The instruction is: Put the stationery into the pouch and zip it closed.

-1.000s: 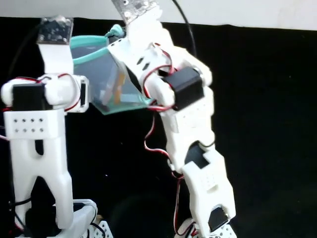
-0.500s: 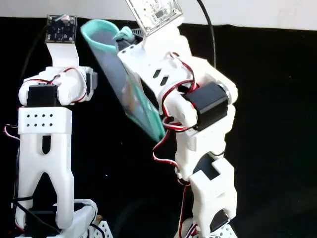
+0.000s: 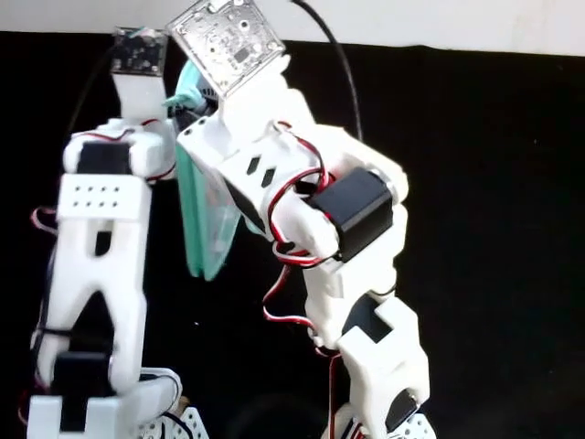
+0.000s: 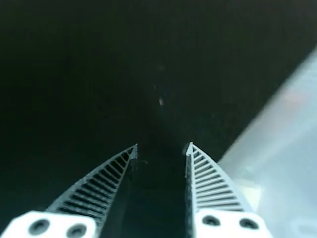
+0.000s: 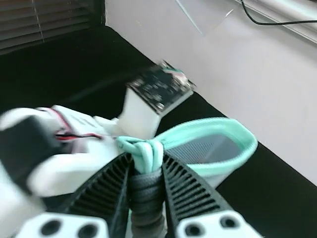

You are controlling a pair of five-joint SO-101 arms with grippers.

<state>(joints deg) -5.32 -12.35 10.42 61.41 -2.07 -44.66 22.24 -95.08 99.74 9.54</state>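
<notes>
The right gripper is clamped tight on the pouch's bunched grey mesh. The pouch hangs on edge between the arms. The left gripper is parted and empty, just beside it.

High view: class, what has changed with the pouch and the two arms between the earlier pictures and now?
The pouch swung from lying broadside between the arms to hanging almost edge-on. The left arm moved rightward, closer to it. The right gripper stayed shut on the pouch's bunched grey mesh. The left gripper is open, with nothing between its fingers.
</notes>
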